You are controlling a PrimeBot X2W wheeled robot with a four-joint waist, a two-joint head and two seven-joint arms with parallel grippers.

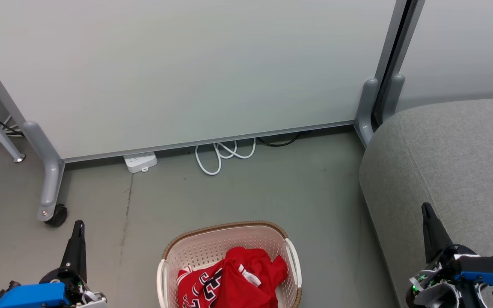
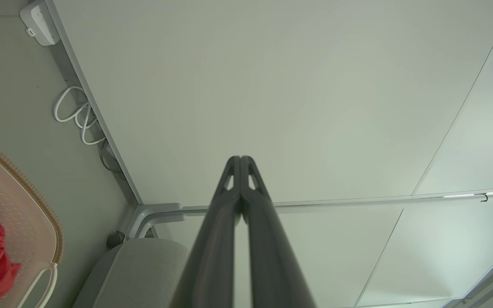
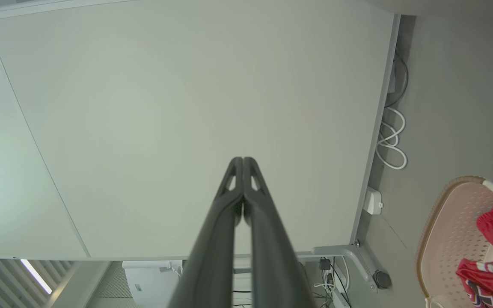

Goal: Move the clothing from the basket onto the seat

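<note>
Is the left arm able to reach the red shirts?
Probably yes: only floor separates the left fingers from the open basket, red shirts on top. Shut fingers must open first.

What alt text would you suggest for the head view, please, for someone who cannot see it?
A cream laundry basket holding red shirts sits on the floor at bottom centre, a grey sofa to its right. The left gripper and right gripper, shut, point up from the lower corners.
</note>
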